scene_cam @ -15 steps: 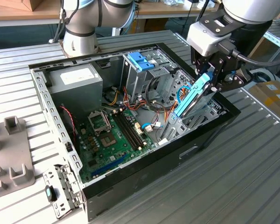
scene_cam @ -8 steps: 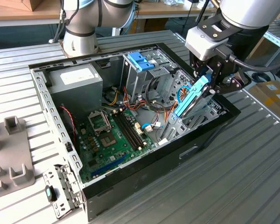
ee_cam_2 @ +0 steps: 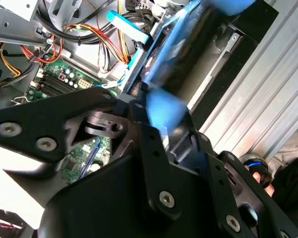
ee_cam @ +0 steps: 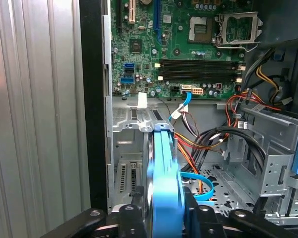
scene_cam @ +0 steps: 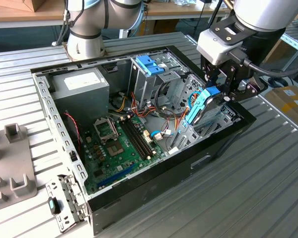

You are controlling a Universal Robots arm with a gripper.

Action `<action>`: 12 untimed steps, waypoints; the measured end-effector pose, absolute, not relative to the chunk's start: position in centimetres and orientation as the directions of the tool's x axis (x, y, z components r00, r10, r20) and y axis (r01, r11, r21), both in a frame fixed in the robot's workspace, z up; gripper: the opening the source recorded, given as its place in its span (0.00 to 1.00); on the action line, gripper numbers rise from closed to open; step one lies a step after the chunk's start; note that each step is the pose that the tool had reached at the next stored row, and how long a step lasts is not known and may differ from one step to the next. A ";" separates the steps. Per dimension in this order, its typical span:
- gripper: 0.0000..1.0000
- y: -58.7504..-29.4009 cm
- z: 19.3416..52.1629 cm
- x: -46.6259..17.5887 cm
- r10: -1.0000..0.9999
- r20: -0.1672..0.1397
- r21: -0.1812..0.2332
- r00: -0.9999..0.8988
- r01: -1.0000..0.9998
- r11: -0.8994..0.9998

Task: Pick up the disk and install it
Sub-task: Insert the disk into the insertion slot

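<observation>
The disk (scene_cam: 200, 108), a flat drive with a blue plastic frame, stands on edge and tilted over the drive bay at the exterior view's right end of the open computer case (scene_cam: 223, 144). My gripper (scene_cam: 217, 92) is shut on the disk's upper end, its black fingers (scene_cam: 230, 82) clamping the blue frame. In the first wrist view the disk's blue edge (ee_cam: 164, 173) runs from between my fingers toward the metal bay slot (ee_cam: 134, 121). In the second wrist view the disk (ee_cam_2: 186, 49) appears as a blurred blue and dark slab reaching out from the gripper (ee_cam_2: 161, 116).
Inside the case lie the green motherboard (scene_cam: 120, 145), a big grey box with a white label (scene_cam: 82, 85), a metal drive cage with a blue latch (scene_cam: 150, 64), and loose coloured cables (scene_cam: 161, 119). The arm's base (scene_cam: 84, 34) stands behind the case. Grey fixtures (scene_cam: 12, 163) sit at the exterior view's left.
</observation>
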State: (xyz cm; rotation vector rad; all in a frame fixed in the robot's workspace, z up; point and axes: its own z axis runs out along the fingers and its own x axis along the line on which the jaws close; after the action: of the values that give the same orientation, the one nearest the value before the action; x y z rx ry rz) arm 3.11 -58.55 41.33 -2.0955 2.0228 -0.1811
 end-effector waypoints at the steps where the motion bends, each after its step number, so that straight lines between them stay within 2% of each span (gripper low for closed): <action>1: 0.45 -58.5 41.3 3.1 -0.997 -0.066 -0.244 0.043 -0.969 -0.026; 5: 0.45 -58.6 41.5 3.1 -0.997 -0.066 -0.244 0.043 -0.969 -0.026; 12: 0.45 -58.5 43.6 3.1 -0.997 -0.065 -0.244 0.043 -0.969 -0.026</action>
State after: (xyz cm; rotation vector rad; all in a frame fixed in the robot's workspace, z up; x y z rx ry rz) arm 3.12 -58.50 43.64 -2.0956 2.0229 -0.1812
